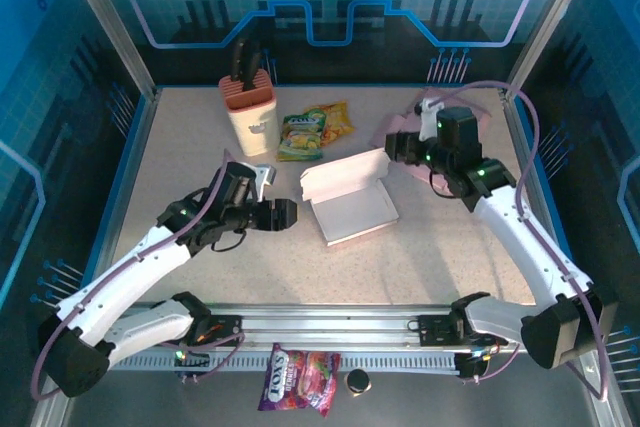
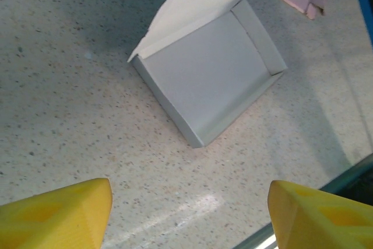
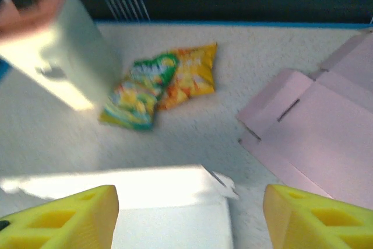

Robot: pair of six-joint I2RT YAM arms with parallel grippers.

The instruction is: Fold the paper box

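The paper box (image 1: 352,211) is a shallow white tray in the middle of the table, with its lid flap (image 1: 343,173) standing up along the far side. My left gripper (image 1: 287,215) hovers just left of the tray, apart from it. Its yellow fingers (image 2: 64,211) are spread wide over bare table, so it is open, and the box (image 2: 210,77) lies ahead of it. My right gripper (image 1: 393,147) is at the lid's right end, open. In the right wrist view the lid's top edge (image 3: 116,188) lies below and between the spread fingers (image 3: 309,217), which do not press on it.
A cream knife block with black handles (image 1: 249,112) stands at the back left. Snack packets (image 1: 315,130) lie behind the box. A flat pink cardboard sheet (image 3: 326,138) lies at the back right. A candy bag (image 1: 300,379) and a small dark cap (image 1: 357,380) rest below the front rail.
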